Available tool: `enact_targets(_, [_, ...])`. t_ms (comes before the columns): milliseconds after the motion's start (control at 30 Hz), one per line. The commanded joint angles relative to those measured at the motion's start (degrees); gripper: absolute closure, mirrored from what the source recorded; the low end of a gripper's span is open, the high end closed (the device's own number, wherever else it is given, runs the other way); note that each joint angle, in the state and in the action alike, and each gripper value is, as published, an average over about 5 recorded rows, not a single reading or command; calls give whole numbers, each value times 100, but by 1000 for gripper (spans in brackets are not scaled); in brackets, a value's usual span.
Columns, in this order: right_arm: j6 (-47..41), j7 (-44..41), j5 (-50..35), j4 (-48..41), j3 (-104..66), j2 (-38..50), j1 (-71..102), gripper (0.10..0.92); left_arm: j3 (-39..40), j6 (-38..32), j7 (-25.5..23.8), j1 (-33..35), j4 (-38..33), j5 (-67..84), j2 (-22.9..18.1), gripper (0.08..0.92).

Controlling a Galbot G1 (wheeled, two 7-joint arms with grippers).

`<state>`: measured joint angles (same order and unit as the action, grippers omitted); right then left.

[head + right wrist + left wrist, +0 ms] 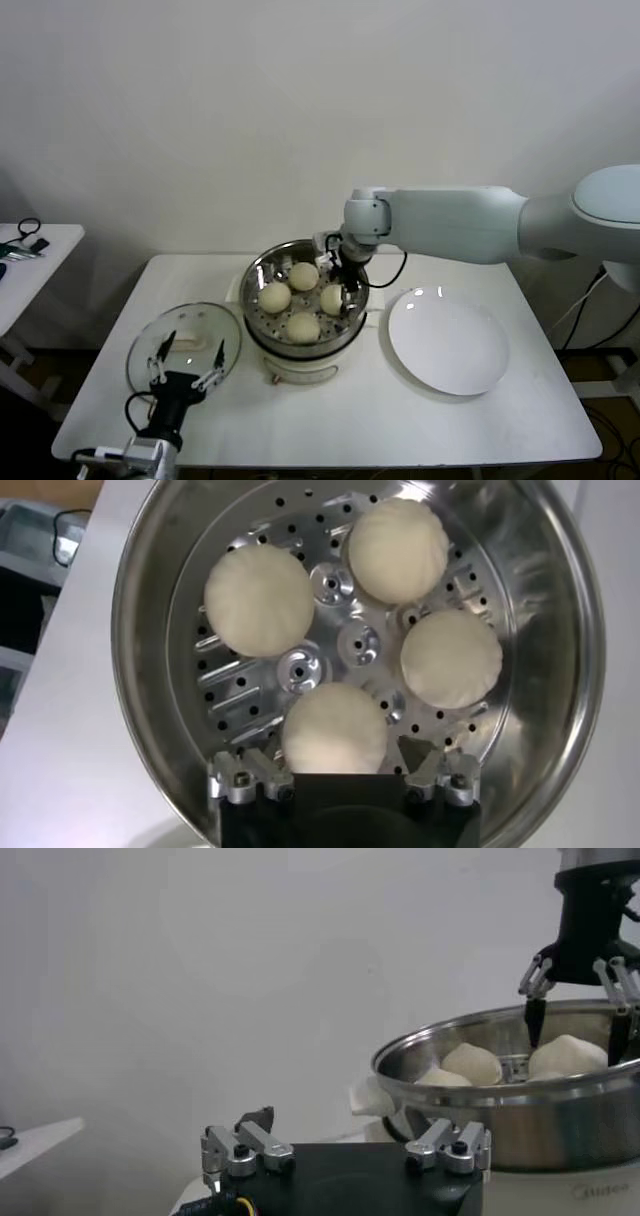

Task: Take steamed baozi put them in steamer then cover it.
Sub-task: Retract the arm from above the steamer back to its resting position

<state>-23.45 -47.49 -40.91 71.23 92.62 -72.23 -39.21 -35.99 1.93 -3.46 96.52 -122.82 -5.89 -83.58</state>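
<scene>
Several cream-white baozi lie on the perforated tray of the shiny steamer (262,265); one of them (334,730) sits directly under my right gripper (332,758). That gripper (348,287) hangs inside the pot's right side. It is open, with a finger on each side of the bun and a gap between each finger and the dough. The glass cover (150,350) lies flat on the table left of the steamer. My left gripper (186,380) hovers open over the cover's near edge and holds nothing. In the left wrist view the left gripper (340,1133) faces the wall.
A flat white plate (447,340) lies bare on the table to the right of the steamer. The steamer's cream base (300,372) stands mid-table. A side table (30,265) with dark items stands at the far left.
</scene>
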Motion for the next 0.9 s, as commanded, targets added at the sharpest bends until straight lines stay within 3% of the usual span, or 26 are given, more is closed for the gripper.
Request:
enact_targets(33, [31, 54, -385, 64, -384, 213, -26, 204, 13, -1, -1, 12, -15, 92, 10, 177])
enact_targets(233, [-117, 229, -1086, 434, -895, 1192, -513, 202, 57, -42, 71, -15, 39, 215, 31, 177])
enact_targets(367, [-484, 1644, -1375, 694, -1994, 2065, -36, 203, 100, -81, 97, -74, 88, 324, 78, 177])
enact_targets(500, [-370, 3187, -1060, 881, -3631, 2853, 1183, 203, 103, -162, 69, -196, 180, 398, 180, 177])
enact_targets(633, [-248, 4034, -733, 1146, -5276, 3538, 2576, 203, 117, -222, 11, -330, 298, 369, 277, 177])
enact_targets(767, [-129, 4455, -720, 1624, -7234, 4148, 4602, 203, 136, -205, -27, -446, 398, 319, 344, 177])
enact_targets(900, [663, 4377, -347, 2013, -9056, 4527, 6759, 203, 173, -204, -32, -490, 488, 271, 381, 177])
